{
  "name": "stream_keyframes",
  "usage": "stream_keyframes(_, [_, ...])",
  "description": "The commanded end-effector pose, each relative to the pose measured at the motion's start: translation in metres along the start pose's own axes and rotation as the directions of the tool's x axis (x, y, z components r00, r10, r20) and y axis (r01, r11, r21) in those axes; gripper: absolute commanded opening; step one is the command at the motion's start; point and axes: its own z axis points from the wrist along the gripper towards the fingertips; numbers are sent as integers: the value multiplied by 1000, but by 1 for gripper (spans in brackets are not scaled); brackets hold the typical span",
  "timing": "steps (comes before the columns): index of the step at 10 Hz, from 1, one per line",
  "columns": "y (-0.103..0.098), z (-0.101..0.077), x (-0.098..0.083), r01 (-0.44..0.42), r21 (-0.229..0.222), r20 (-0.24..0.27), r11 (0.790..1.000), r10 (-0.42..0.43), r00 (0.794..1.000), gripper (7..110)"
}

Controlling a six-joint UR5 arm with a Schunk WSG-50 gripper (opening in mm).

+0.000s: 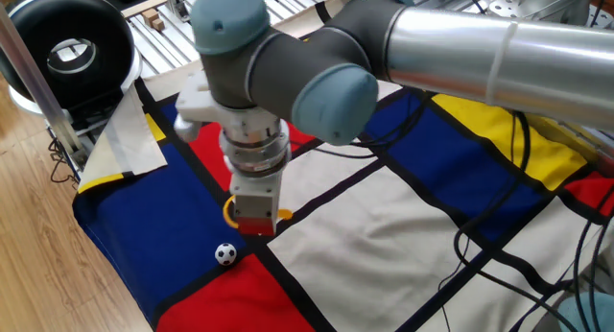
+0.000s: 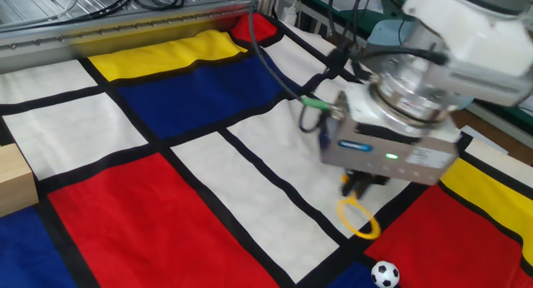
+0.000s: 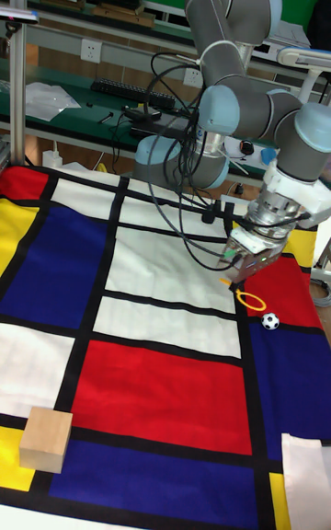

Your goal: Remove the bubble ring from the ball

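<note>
The ball [image 1: 225, 254] [image 2: 384, 274] [image 3: 269, 320] is small, white with black patches, and lies bare on the checked cloth near its edge. The bubble ring [image 2: 358, 218] [image 3: 250, 300] is a thin yellow hoop, held a little above the cloth and a short way from the ball. In one fixed view only an arc of the bubble ring [image 1: 230, 213] shows beside the gripper body. My gripper [image 2: 359, 186] [image 1: 255, 228] [image 3: 241, 283] points down and is shut on the ring's short handle.
A tan wooden cube [image 3: 46, 438] [image 2: 13, 181] sits at the far corner of the cloth. Black cables [image 2: 283, 80] trail across the white and blue panels by the arm. A black round device [image 1: 67, 46] stands beyond the table edge, with a white sheet [image 1: 129, 130] near it.
</note>
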Motion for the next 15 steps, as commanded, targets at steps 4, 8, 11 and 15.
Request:
stream_keyframes(4, [-2,11,13,-135,-44,-7,990,135,991,7])
stream_keyframes(8, [-7,11,3,-216,-29,32,976,217,976,7])
stream_keyframes(11, [-15,11,6,-177,-48,24,983,178,984,7])
stream_keyframes(15, [-107,32,13,-114,-36,13,993,114,993,7])
